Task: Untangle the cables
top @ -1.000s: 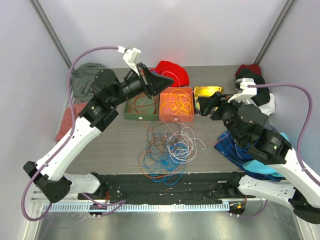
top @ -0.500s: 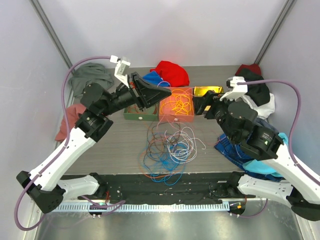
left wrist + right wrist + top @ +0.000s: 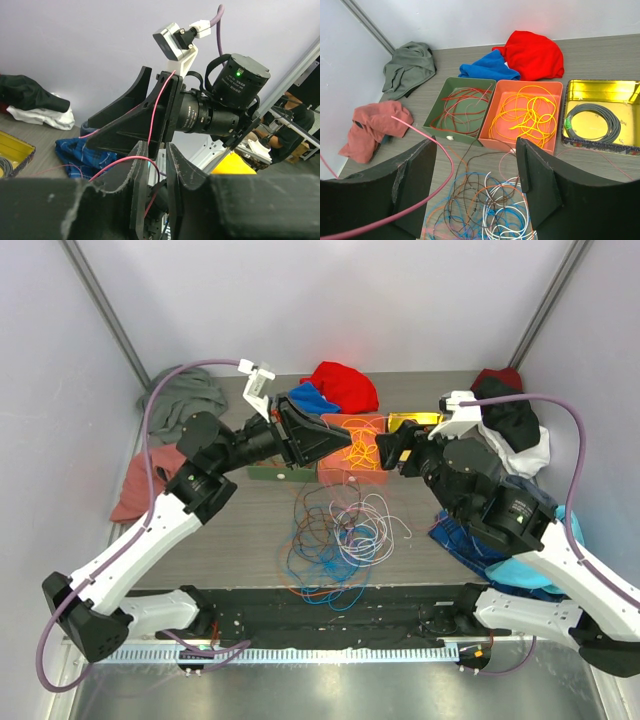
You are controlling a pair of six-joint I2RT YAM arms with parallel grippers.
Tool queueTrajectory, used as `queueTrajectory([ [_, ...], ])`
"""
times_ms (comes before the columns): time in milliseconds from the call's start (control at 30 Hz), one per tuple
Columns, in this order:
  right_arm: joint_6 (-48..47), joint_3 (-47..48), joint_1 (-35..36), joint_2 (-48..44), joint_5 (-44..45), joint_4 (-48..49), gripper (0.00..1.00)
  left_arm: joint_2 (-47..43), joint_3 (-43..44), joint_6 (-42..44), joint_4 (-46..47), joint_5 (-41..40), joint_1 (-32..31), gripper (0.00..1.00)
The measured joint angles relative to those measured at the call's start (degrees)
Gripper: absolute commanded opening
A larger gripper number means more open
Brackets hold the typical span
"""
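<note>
From above, you see the cables (image 3: pixel 335 535) heaped on the table (image 3: pixel 250 530), just before the orange tray (image 3: pixel 350 478). The left gripper (image 3: pixel 345 430) faces the right gripper (image 3: pixel 388 452) above that tray.

Left wrist: your jaws stand slightly apart, and a red cable (image 3: pixel 156 112) passes between them.

Right wrist: the jaws are wide apart, and the red cable crosses one finger (image 3: pixel 415 190).

left gripper (image 3: pixel 157 150): bottom centre, dark fingers (image 3: pixel 141 190) narrowly parted
pink cable (image 3: pixel 155 107): passing through that gap, arching left, also climbing across the right gripper
right gripper (image 3: pixel 88 133): mid-frame, pointing left, jaws apart
wrist motor (image 3: pixel 240 80): upper right, green light on
yellow tray (image 3: pixel 17 142): lower left edge
blue cloth (image 3: pixel 75 150): left of centre
black cloth (image 3: pixel 30 92): left edge, on white cloth (image 3: pixel 42 117)
</note>
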Motion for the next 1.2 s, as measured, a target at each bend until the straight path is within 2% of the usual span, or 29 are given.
queueTrajectory([
  [300,0.2,0.1,0.0,0.2,-1.1,0.3,0.71,3.4,-0.9,-1.1,2.2,0.3,-0.9,0.27],
  [433,0.2,0.2,0.0,0.3,-1.2,0.3,0.71,4.7,-0.9,-1.2,2.4,0.5,-1.6,0.36],
  [500,0.2,0.2,0.0,0.2,-1.2,0.3,0.71,4.7,-0.9,-1.1,2.4,0.5,-1.7,0.38],
  [1200,1.0,0.2,0.0,-1.3,-1.2,0.3,0.7,0.6,-0.8,5.6,-3.0,-2.3,-1.9,0.46],
])
